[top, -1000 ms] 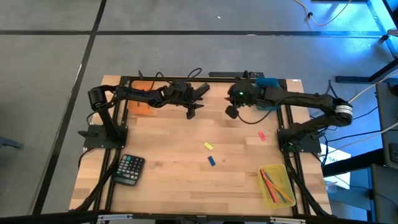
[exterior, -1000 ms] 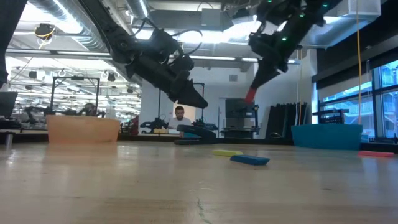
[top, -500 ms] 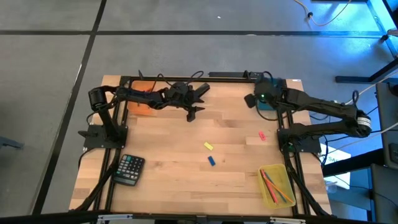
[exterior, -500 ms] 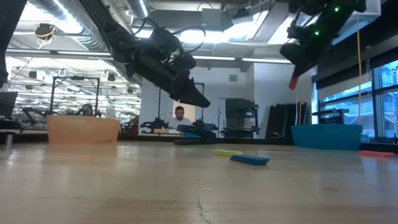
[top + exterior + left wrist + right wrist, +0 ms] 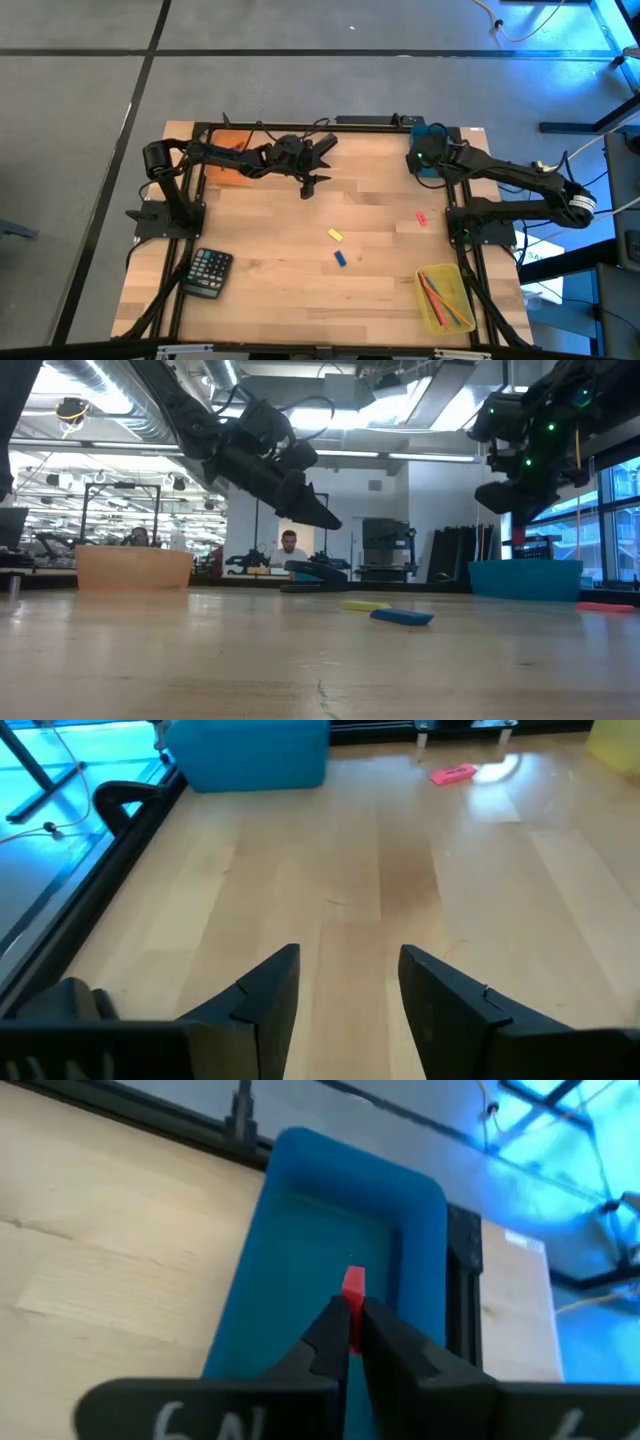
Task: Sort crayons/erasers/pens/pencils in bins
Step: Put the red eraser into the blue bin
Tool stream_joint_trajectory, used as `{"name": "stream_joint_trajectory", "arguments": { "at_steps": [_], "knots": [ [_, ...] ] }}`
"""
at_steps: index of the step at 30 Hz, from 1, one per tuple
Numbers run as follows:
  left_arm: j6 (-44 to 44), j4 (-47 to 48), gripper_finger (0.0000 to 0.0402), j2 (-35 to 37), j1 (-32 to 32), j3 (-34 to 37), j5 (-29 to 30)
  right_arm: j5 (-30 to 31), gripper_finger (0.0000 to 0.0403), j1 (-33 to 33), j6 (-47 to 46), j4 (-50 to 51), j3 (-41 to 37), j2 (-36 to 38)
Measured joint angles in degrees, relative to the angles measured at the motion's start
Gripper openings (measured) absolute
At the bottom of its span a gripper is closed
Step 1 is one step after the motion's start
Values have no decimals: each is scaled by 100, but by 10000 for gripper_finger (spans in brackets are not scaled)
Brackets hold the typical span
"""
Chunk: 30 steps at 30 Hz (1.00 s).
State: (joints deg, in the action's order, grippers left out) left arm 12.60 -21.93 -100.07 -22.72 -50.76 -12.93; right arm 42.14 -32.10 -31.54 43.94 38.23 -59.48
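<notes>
My right gripper (image 5: 352,1330) is shut on a short red crayon (image 5: 352,1285) and hangs over the teal bin (image 5: 340,1220) at the table's far right corner (image 5: 432,165). My left gripper (image 5: 350,975) stands open above bare wood at the far middle of the table (image 5: 318,165), with nothing between its fingers. A yellow eraser (image 5: 335,235) and a blue eraser (image 5: 341,258) lie flat mid-table, and a pink eraser (image 5: 421,217) lies nearer the right edge. The orange bin (image 5: 228,168) stands at the far left. The yellow bin (image 5: 445,298) at the near right holds several long thin sticks. My right gripper pinches the red crayon between its two fingers, with the crayon's free end (image 5: 352,1278) sticking out past the fingertips. The fingers slant downward toward the teal bin. The crayon is lifted clear, above the bin's floor.
A black calculator (image 5: 207,272) lies at the near left. Dark frame rails run along the table's far and side edges. Bare wood lies between the erasers and the near edge. A person shows in the room beyond the table (image 5: 289,545).
My right gripper has carried the red crayon from the far middle of the table toward the right edge. It has come a little lower, turned and rolled its wrist, and now hangs over the teal bin. It has stayed shut on the crayon.
</notes>
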Motion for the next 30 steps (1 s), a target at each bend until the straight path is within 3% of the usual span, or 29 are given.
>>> {"name": "stream_joint_trajectory", "arguments": {
  "at_steps": [8,12,18,22,27,28,30],
  "knots": [
    [157,40,164,-2,118,2,-253,-176,90,-442,167,-202,-47,0],
    [155,50,164,-2,120,2,-575,-330,137,-517,356,-416,-47,0],
    [154,48,164,-2,118,2,-595,-331,194,-518,371,-433,-47,0],
    [155,48,164,-2,118,2,-597,-463,210,-531,368,-517,-47,0],
    [151,48,164,-2,118,2,-597,-1790,213,-822,453,-692,-47,-2],
    [151,48,164,-2,118,2,-597,-1762,213,-890,404,-680,-47,-4],
    [129,48,164,-2,118,2,-603,-1130,213,-937,109,-612,-64,-3]
  ]
}}
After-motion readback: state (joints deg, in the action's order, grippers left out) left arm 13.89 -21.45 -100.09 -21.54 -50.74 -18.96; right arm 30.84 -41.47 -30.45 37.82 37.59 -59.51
